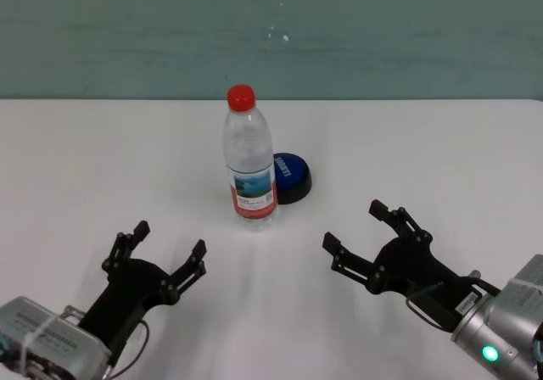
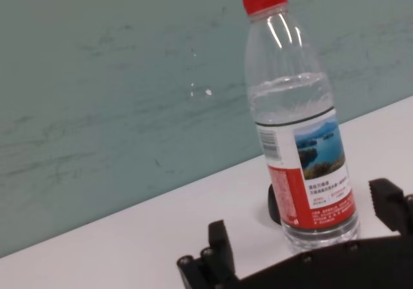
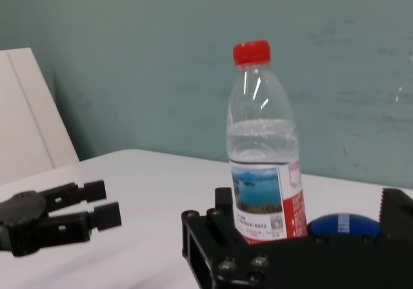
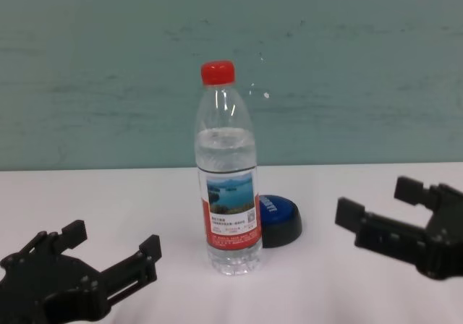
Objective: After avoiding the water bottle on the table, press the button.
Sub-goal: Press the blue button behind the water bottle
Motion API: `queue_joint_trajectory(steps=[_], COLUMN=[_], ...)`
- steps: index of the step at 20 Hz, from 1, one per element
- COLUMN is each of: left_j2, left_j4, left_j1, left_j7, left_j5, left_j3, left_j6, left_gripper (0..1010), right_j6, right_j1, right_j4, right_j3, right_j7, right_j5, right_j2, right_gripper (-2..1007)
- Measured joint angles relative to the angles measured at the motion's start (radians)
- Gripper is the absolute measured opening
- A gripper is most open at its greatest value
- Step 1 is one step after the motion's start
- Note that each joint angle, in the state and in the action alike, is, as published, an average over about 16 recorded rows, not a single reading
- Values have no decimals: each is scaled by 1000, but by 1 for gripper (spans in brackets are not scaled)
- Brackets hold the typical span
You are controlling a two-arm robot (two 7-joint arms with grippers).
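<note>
Behind the upright water bottle, the blue button is best approached from the right by the right gripper, fingers apart; the left gripper, likewise spread, is kept idle.

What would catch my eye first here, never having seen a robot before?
The water bottle with its red cap stands upright mid-table, and a blue button sits just behind it, toward the robot's right. Nearer the robot, two black hands wait open on either side: the left hand and the right hand, neither touching anything.
</note>
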Motion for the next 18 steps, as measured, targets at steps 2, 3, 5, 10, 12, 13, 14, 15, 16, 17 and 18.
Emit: queue_joint_trajectory(steps=[2, 3, 5, 10, 12, 13, 14, 15, 16, 17, 18], left_j2=[0, 0, 0, 0, 0, 0, 0, 0, 0, 0, 0], left_j4=[0, 0, 0, 0, 0, 0, 0, 0, 0, 0, 0], left_j1=[0, 0, 0, 0, 0, 0, 0, 0, 0, 0, 0], left_j7=[0, 0, 0, 0, 0, 0, 0, 0, 0, 0, 0], left_j5=[0, 0, 0, 0, 0, 0, 0, 0, 0, 0, 0], left_j3=[0, 0, 0, 0, 0, 0, 0, 0, 0, 0, 0], left_j6=[0, 0, 0, 0, 0, 0, 0, 0, 0, 0, 0], left_gripper=[1000, 1000, 1000, 1000, 1000, 1000, 1000, 1000, 1000, 1000, 1000], right_j6=[2, 2, 2, -9, -16, -19, -22, -25, -28, -31, -34], right_j1=[4, 5, 9, 13, 12, 12, 11, 11, 11, 10, 10], right_j4=[4, 6, 10, 15, 13, 12, 12, 11, 11, 11, 12], right_j3=[-1, -2, -5, -13, -15, -16, -16, -16, -15, -14, -13], right_j7=[12, 17, 25, 38, 41, 42, 43, 42, 42, 42, 41], right_j5=[12, 17, 23, 22, 15, 12, 8, 4, -1, -5, -9], right_j2=[15, 22, 35, 67, 79, 85, 90, 94, 98, 101, 105], right_gripper=[1004, 1004, 1004, 1004, 1004, 1004, 1004, 1004, 1004, 1004, 1004])
